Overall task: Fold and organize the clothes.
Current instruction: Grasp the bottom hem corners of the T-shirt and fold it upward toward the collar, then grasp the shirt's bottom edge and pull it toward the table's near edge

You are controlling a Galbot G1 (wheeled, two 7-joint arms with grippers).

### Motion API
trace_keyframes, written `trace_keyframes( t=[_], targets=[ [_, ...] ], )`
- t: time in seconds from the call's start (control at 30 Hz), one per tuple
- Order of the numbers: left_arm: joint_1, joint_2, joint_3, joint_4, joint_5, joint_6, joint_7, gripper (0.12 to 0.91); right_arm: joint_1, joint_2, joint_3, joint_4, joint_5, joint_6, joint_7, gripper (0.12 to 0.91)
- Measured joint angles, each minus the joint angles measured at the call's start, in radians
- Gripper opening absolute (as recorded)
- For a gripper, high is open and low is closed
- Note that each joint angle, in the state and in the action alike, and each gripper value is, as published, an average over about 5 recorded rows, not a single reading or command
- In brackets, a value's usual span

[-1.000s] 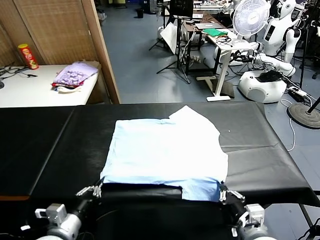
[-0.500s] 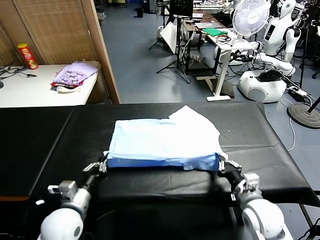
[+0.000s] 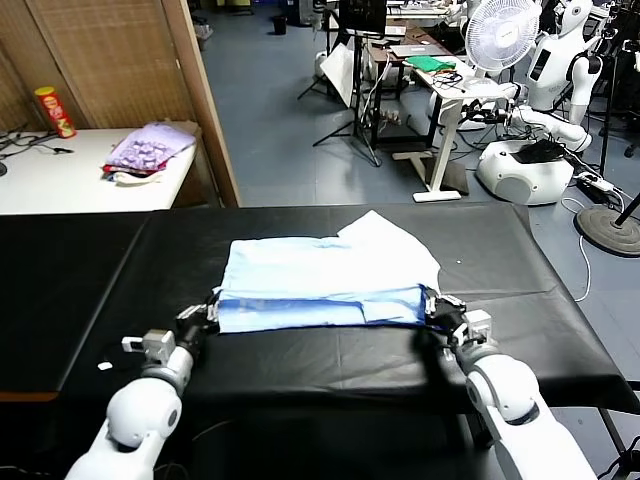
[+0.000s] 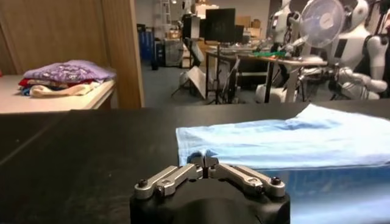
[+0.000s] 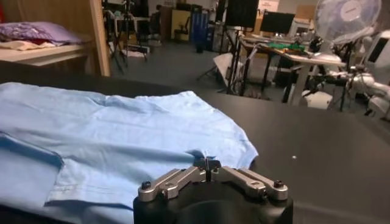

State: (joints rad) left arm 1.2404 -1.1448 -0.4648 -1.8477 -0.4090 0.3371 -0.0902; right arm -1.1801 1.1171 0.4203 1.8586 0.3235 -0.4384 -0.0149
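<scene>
Shirt: pale light-blue thin-fabric T-shirt (image 3: 325, 283), near hem doubled over, flat on black table (image 3: 520, 300).
L gripper (image 3: 203, 314): at fold's left corner; fingers' state can't tell.
R gripper (image 3: 436, 306): at fold's right corner; fingers' state can't tell.

pale blue T-shirt (image 3: 325, 285) (darker folded hem), black table (image 3: 500, 350)

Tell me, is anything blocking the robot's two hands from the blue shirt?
Nothing visible does. The left gripper and the right gripper sit right at the folded front edge of the T-shirt, one at each corner, on the black table.
</scene>
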Motion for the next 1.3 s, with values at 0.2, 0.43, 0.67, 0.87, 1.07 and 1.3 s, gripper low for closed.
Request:
trace_keyframes(
  t=[0.2, 0.43, 0.67, 0.87, 1.07, 1.3],
  targets=[
    [0.053, 0.005, -0.008, -0.040, -0.019, 0.016, 0.001, 0.711, -0.089, -0.009, 0.049, 0.064, 0.000, 0.014, 0.004, 0.761],
    [0.122, -0.001, -0.021, -0.070, -0.081, 0.041, 0.001, 0.797, -0.165, 0.002, 0.089, 0.082, -0.001, 0.023, 0.006, 0.730],
    [0.129, 0.000, -0.034, -0.053, -0.137, 0.056, 0.003, 0.727, -0.185, 0.015, 0.096, 0.062, -0.002, 0.024, 0.004, 0.427],
    [0.124, -0.002, -0.035, -0.034, -0.156, 0.059, 0.004, 0.425, -0.192, 0.020, 0.095, 0.047, 0.008, 0.029, 0.003, 0.159],
    [0.141, 0.003, -0.035, -0.048, -0.147, 0.063, -0.007, 0.156, -0.221, 0.011, 0.103, 0.084, 0.023, 0.017, 0.019, 0.123],
    [0.218, 0.044, -0.067, -0.123, -0.131, 0.080, -0.031, 0.127, -0.324, 0.016, 0.135, 0.177, 0.017, -0.012, 0.034, 0.123]
  ],
)
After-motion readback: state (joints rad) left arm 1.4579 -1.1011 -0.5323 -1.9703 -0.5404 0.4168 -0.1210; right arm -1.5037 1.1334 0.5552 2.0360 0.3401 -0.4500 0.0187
